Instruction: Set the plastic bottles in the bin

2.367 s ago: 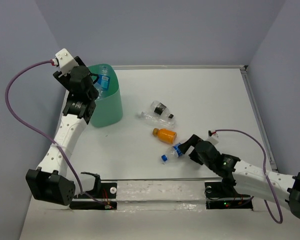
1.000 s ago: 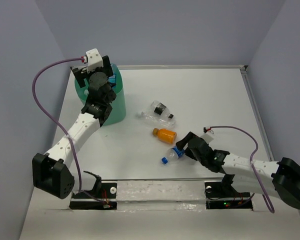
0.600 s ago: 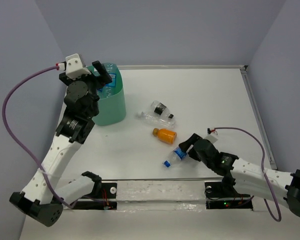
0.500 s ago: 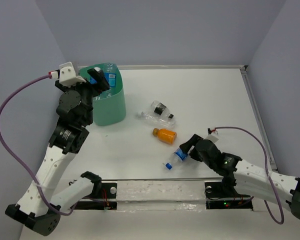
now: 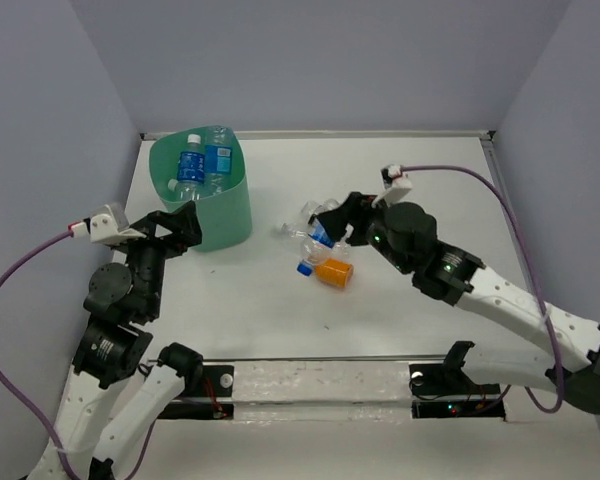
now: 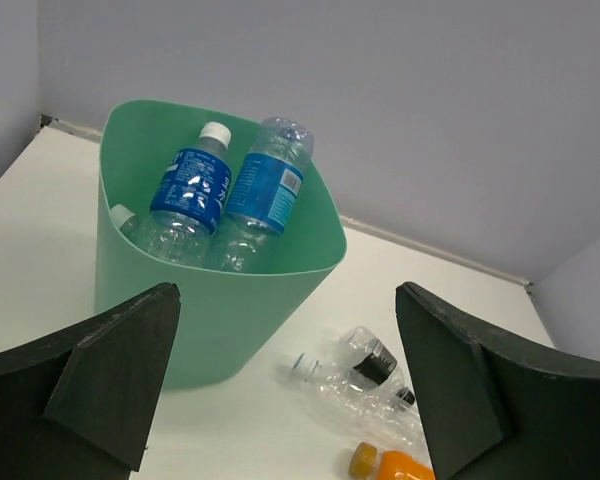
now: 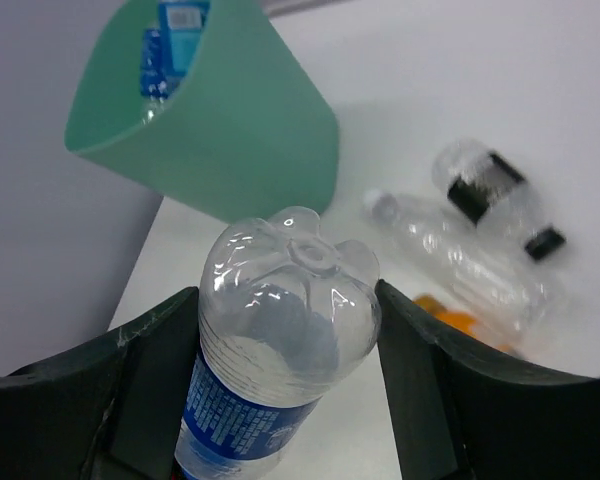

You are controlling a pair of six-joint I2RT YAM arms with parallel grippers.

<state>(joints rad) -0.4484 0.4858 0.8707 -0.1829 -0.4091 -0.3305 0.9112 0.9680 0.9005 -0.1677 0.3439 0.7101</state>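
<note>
The mint-green bin (image 5: 218, 215) stands at the back left and holds several blue-labelled plastic bottles (image 5: 189, 167); they also show in the left wrist view, bottles (image 6: 192, 190) in bin (image 6: 220, 300). My right gripper (image 5: 338, 222) is shut on a clear blue-labelled bottle (image 7: 280, 330), held off the table, cap hanging down. Below it lie an orange bottle (image 5: 332, 272) and a crushed clear bottle with a black label (image 6: 368, 358). My left gripper (image 5: 180, 222) hangs open and empty in front of the bin, to its near left.
Another crumpled clear bottle (image 7: 450, 250) lies against the black-labelled one. Grey walls close the table at the back and sides. A raised rail (image 5: 515, 230) runs along the right edge. The arm bases' bar (image 5: 320, 385) sits at the near edge.
My right gripper has lifted the blue-labelled bottle from the near table and carried it back and left, above the other bottles. The left arm has drawn back from over the bin toward the near left.
</note>
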